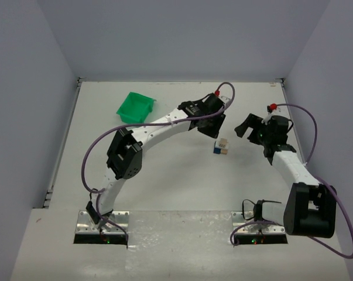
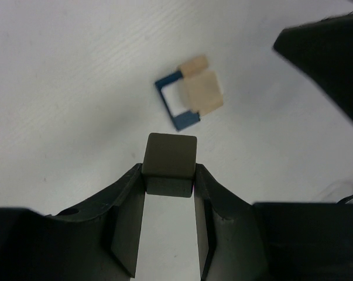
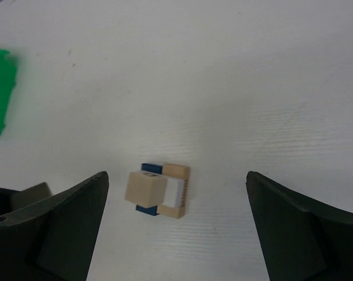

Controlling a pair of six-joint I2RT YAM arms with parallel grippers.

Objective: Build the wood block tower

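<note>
The wood block tower (image 1: 221, 146) stands mid-table, a small stack with blue and tan pieces, a white slab inside and a tan cube on top. It shows in the left wrist view (image 2: 191, 96) and in the right wrist view (image 3: 158, 190). My left gripper (image 2: 169, 178) is shut on a dark cube (image 2: 170, 159) and holds it above the table, just short of the tower. In the top view it hangs (image 1: 211, 124) just behind the tower. My right gripper (image 3: 176, 193) is open and empty, its jaws wide on either side of the tower from above; in the top view it is (image 1: 249, 127) to the tower's right.
A green plastic bin (image 1: 134, 108) sits at the back left of the table; its edge shows in the right wrist view (image 3: 0, 91). Purple cables loop from both arms. Grey walls close the table at the back and both sides.
</note>
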